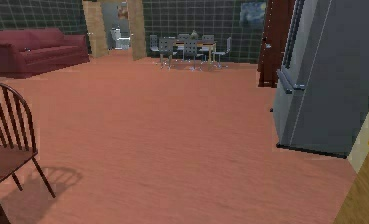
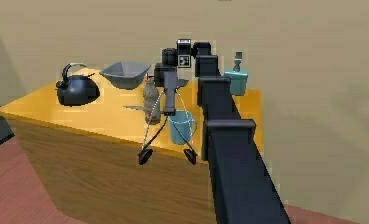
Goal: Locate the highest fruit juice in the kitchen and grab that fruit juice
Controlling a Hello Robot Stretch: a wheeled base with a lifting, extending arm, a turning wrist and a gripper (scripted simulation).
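A yellow wooden counter (image 2: 62, 125) stands in the arm side view. On its far right sits a teal bottle with a dark cap (image 2: 237, 78). The dark arm (image 2: 227, 150) rises from the bottom edge over the counter to two white marked squares (image 2: 194, 46). Left of them is the gripper (image 2: 167, 157), its thin fingers (image 2: 145, 152) spread down over the counter's front edge. A small blue cup (image 2: 180, 126) and a greyish bottle-like thing (image 2: 151, 101) stand right at the gripper. I cannot tell whether it holds anything.
A black kettle (image 2: 77, 89) and a grey bowl (image 2: 125, 72) sit on the counter's left. In the forward view, a grey fridge (image 1: 322, 80) stands right, a red sofa (image 1: 37, 50) far left, a wooden chair (image 1: 12, 130) near left, a dining table with chairs (image 1: 189, 48) far back. Wood floor lies between.
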